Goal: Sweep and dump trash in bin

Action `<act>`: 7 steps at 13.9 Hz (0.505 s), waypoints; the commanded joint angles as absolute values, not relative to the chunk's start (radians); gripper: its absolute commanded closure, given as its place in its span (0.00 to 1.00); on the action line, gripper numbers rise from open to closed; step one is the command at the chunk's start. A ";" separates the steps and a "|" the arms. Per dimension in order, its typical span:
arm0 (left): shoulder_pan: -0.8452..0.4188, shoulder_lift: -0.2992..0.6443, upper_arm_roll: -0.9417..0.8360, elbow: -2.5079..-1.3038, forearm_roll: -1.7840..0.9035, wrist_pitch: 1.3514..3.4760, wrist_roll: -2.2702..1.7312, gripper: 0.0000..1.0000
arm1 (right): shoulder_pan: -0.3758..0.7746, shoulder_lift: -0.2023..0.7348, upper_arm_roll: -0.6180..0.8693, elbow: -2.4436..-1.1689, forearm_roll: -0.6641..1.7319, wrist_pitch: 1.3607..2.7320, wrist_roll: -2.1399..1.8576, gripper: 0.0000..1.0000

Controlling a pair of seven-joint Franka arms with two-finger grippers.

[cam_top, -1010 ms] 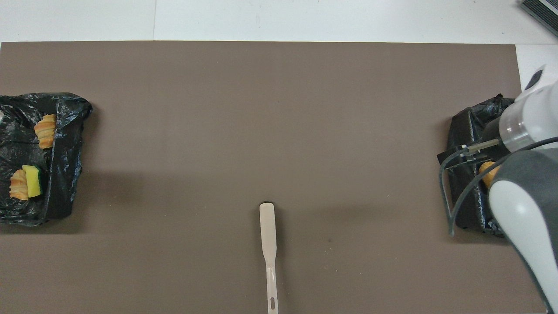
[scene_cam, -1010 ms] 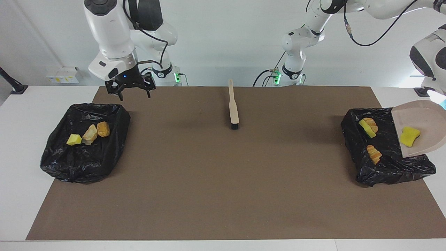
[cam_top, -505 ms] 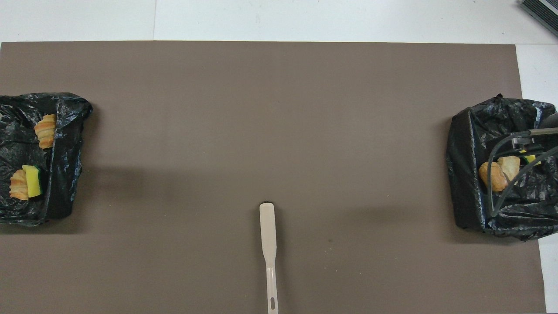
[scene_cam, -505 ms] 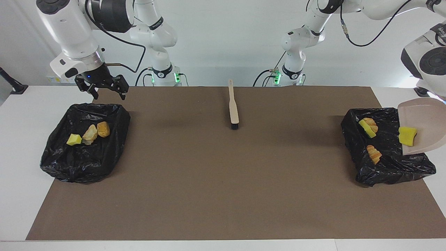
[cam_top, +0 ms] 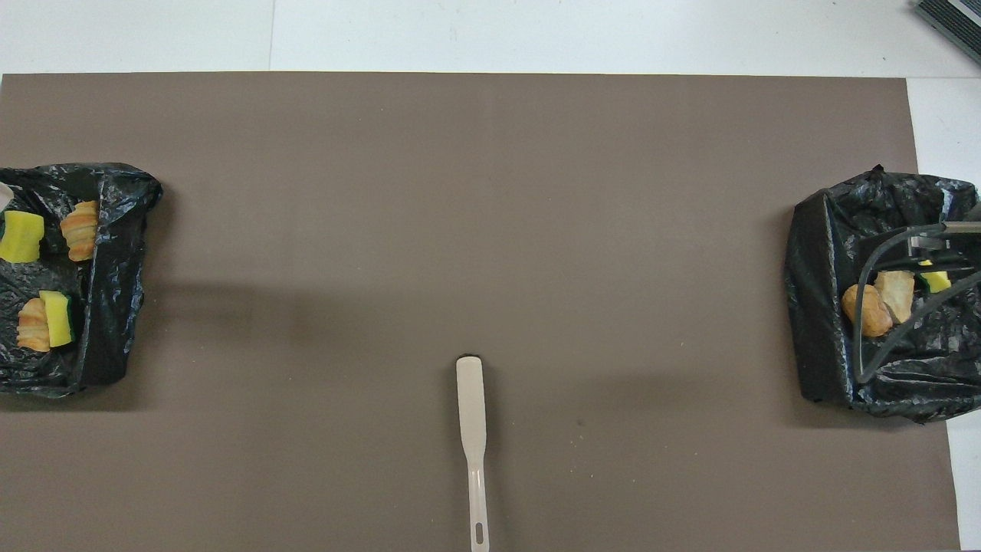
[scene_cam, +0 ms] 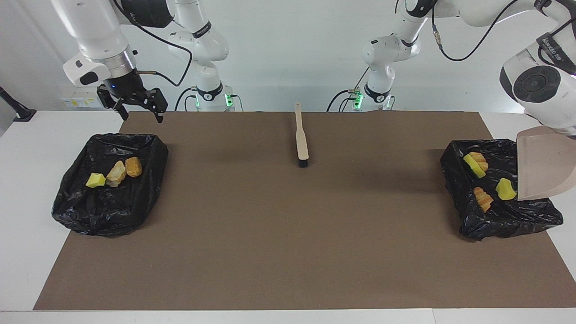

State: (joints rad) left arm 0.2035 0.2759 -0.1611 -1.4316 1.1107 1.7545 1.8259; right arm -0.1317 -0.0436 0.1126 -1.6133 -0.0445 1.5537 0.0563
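Observation:
The dustpan (scene_cam: 540, 164) hangs steeply tilted over the black bag-lined bin (scene_cam: 504, 220) at the left arm's end. The left arm holds it; its gripper is hidden at the view's edge. A yellow sponge (scene_cam: 506, 189) lies in this bin below the pan's lip, beside a croissant-like chunk (scene_cam: 483, 199) and a green-backed sponge on another chunk (scene_cam: 474, 164). The overhead view shows them too (cam_top: 21, 236). My right gripper (scene_cam: 140, 112) is open and empty, raised over the robots' side of the other bin (scene_cam: 103, 211). That bin holds a yellow bit (scene_cam: 95, 180) and two bread chunks (scene_cam: 116, 173).
The wooden brush (scene_cam: 300, 139) lies on the brown mat (scene_cam: 288, 234) midway between the bins, close to the robots, bristles pointing away from them. It also shows in the overhead view (cam_top: 474, 429). The right arm's cable (cam_top: 866, 322) hangs over its bin.
The dustpan has tipped steeper and the yellow sponge has slid off it into the bin. The right gripper has shifted a little further over the bin at its end and risen slightly.

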 commanded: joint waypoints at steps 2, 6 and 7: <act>0.189 0.267 -0.140 -1.422 1.108 1.730 1.827 1.00 | -0.123 -0.052 0.115 -1.614 -0.029 1.539 0.052 0.00; 0.261 0.213 -0.129 -1.367 0.877 1.727 1.842 1.00 | -0.123 -0.060 0.115 -1.624 -0.026 1.540 0.045 0.00; 0.261 0.190 -0.130 -1.367 0.830 1.724 1.833 1.00 | -0.123 -0.060 0.115 -1.624 -0.025 1.539 0.048 0.00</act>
